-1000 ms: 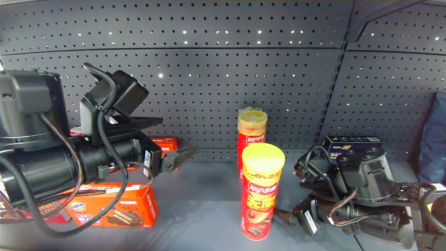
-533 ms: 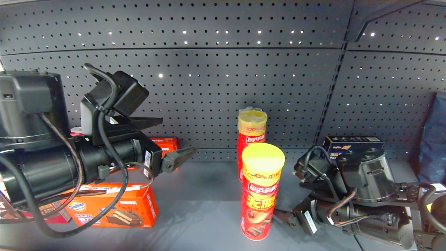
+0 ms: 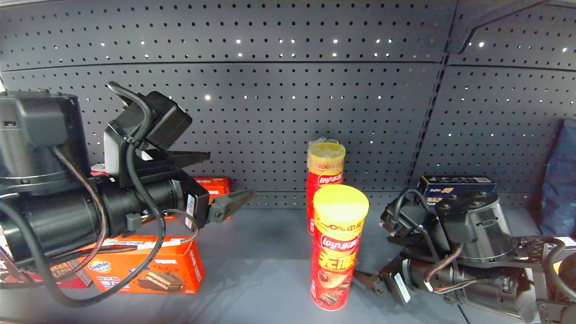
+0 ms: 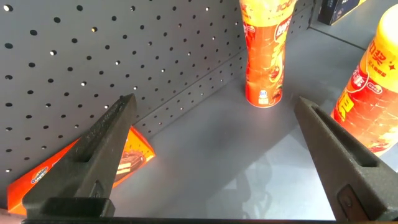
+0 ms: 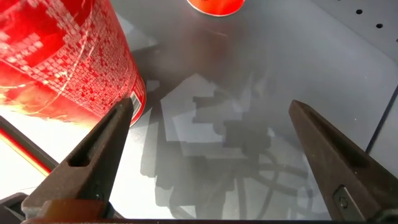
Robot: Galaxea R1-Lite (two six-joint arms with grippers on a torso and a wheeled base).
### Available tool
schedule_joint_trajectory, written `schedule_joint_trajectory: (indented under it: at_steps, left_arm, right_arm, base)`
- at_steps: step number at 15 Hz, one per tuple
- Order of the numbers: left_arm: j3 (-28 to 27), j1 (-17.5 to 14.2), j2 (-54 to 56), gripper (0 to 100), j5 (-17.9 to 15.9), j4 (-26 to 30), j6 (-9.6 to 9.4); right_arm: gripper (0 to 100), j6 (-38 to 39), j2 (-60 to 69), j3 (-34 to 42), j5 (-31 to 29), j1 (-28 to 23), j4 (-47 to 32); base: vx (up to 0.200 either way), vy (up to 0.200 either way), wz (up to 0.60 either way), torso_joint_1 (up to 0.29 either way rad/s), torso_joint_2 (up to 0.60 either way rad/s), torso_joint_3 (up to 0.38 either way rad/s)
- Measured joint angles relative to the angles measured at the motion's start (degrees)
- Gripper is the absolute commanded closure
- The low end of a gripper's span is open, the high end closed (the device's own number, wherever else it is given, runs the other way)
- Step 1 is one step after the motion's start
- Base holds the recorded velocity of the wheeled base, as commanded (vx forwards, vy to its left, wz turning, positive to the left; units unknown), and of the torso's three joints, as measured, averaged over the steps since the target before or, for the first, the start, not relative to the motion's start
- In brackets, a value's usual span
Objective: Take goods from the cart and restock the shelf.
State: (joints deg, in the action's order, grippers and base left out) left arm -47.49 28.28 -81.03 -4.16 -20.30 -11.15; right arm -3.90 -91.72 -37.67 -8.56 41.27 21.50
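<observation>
Low in the middle, the chips can (image 3: 338, 252) stands just beside the spread right jaws; left jaws gape too.

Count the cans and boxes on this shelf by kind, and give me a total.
Chip cans: 2
Orange boxes: 2
Dark box: 1
Total: 5
Not counted: a red item under the left arm, too hidden to sort.
</observation>
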Motion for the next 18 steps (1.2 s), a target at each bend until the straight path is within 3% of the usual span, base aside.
schedule_joint_trajectory:
  at_steps: [4,6,8,10,13,18]
  left_arm:
    - [0.5,-0.2,0.7,0,0.1,0.0,0.24]
    - [1.3,-1.1,2.6,0,0.2,0.0,0.24]
    - [3.1,-2.7,5.5,0,0.3,0.0,0.24]
    - [6.5,-5.5,9.7,0,0.3,0.0,0.23]
    - [12.1,-10.3,17.0,0,0.3,0.4,0.18]
    - [24.1,-16.7,30.8,0,0.5,1.1,-0.04]
  right_arm:
    - [0,0.1,6.1,-0.2,-2.4,-2.0,0.0]
    - [0,0.2,12.3,0.0,-3.8,-5.4,0.0]
    - [0,0.4,18.9,0.9,-4.4,-12.8,0.0]
    - [0,1.0,26.8,3.3,-4.5,-23.6,-0.1]
    - [0,1.7,39.7,13.2,-4.7,-35.7,-0.3]
    - [0,1.7,58.0,31.5,-5.1,-41.2,-1.3]
  base:
    - [0.0,0.0,0.0,0.0,0.0,0.0]
    - [0.0,0.0,0.0,0.0,0.0,0.0]
    - [0.0,0.0,0.0,0.0,0.0,0.0]
    - [0.0,0.0,0.0,0.0,0.0,0.0]
    - [0.0,0.0,0.0,0.0,0.0,0.0]
    - [0.0,0.0,0.0,0.0,0.0,0.0]
